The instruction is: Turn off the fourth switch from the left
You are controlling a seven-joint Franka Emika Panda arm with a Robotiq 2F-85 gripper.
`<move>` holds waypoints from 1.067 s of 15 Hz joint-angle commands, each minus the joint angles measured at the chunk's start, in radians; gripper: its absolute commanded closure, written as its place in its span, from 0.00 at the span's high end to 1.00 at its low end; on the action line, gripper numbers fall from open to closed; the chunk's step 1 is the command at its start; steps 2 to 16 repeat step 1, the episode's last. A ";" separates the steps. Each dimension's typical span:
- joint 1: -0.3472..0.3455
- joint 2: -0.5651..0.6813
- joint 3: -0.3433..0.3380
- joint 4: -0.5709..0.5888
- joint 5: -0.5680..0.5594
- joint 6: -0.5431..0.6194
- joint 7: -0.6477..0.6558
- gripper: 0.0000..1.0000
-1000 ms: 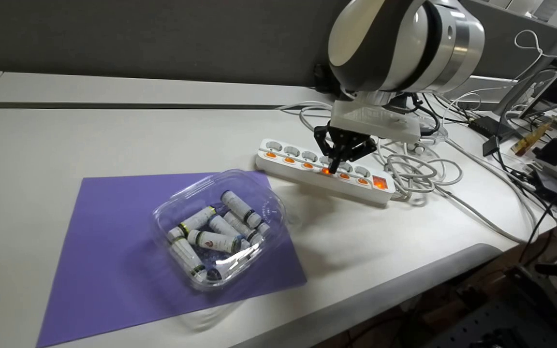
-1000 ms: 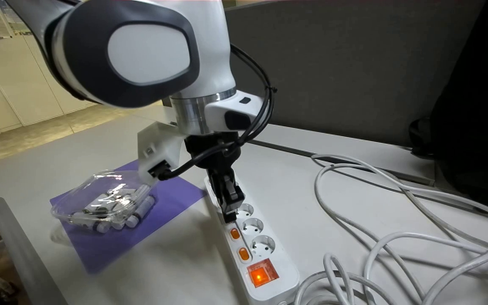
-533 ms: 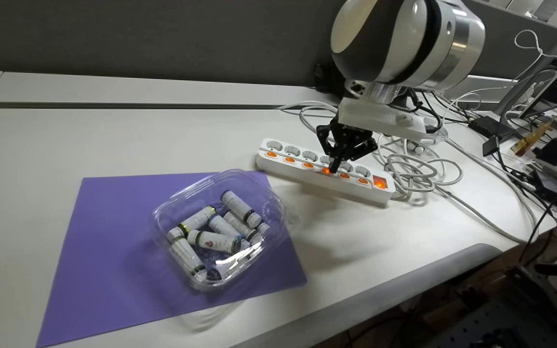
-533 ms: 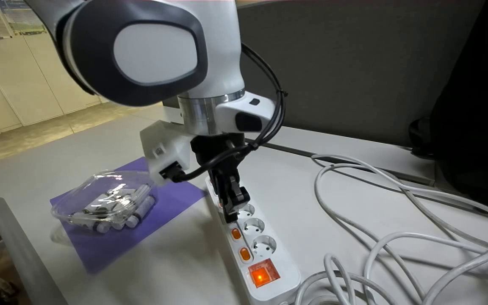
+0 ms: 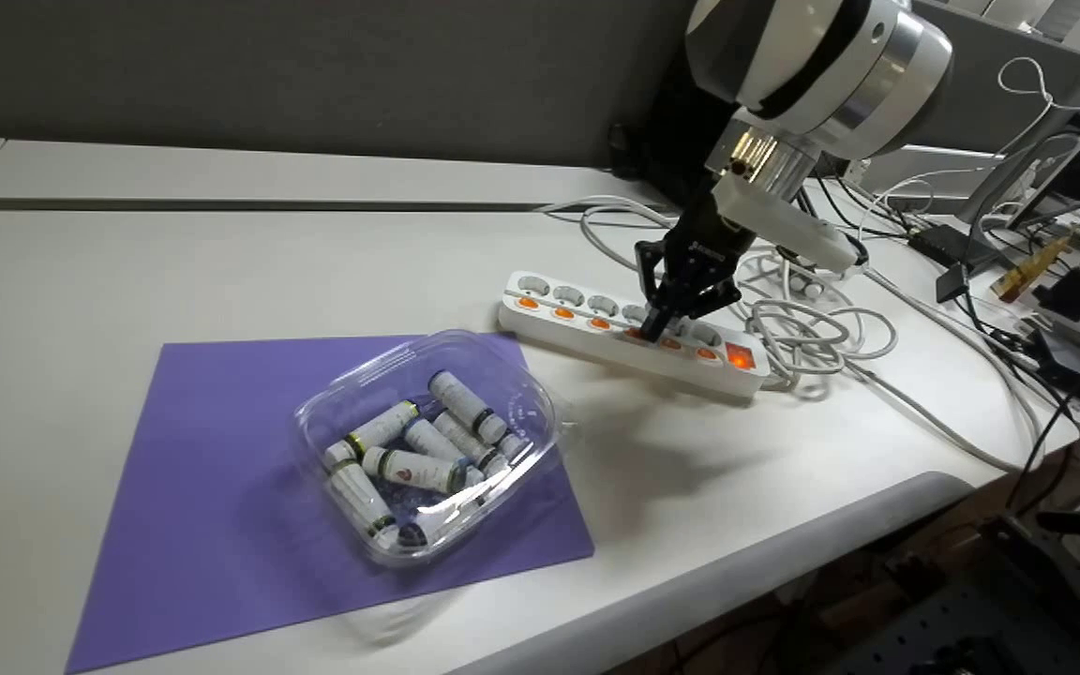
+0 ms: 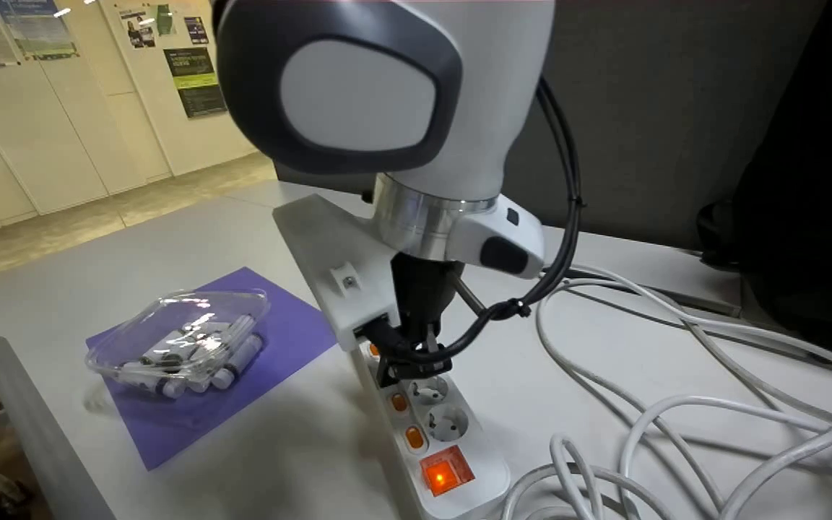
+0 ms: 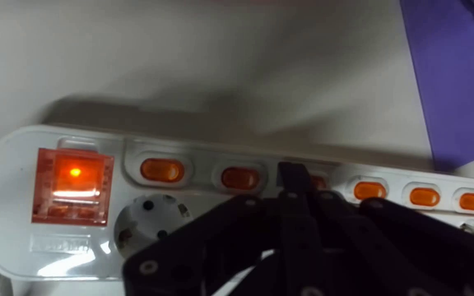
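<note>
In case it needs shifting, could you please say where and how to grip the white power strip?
Probably midway along the power strip, from above, on both long sides, if the pincer opens wide enough: the strip lies flat, long and narrow, orange switches facing up.

White strip (image 7: 12, 234) slanting across frame, square switch (image 7: 82, 176) glowing at left end. Gripper (image 7: 296, 174) closed, tip over part of fourth switch (image 7: 320, 182); contact unclear. Two red-orange switches (image 7: 240, 179) left of tip, three amber switches (image 7: 424, 197) right. Purple sheet (image 7: 459, 90) upper right.
</note>
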 commanded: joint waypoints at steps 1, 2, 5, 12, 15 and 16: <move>0.057 0.080 -0.065 0.066 -0.026 -0.070 0.121 0.00; 0.057 0.080 -0.065 0.066 -0.026 -0.070 0.121 0.00; 0.057 0.080 -0.065 0.066 -0.026 -0.070 0.121 0.00; 0.057 0.080 -0.065 0.066 -0.026 -0.070 0.121 0.00; 0.057 0.080 -0.065 0.066 -0.026 -0.070 0.121 0.00; 0.057 0.080 -0.065 0.066 -0.026 -0.070 0.121 0.00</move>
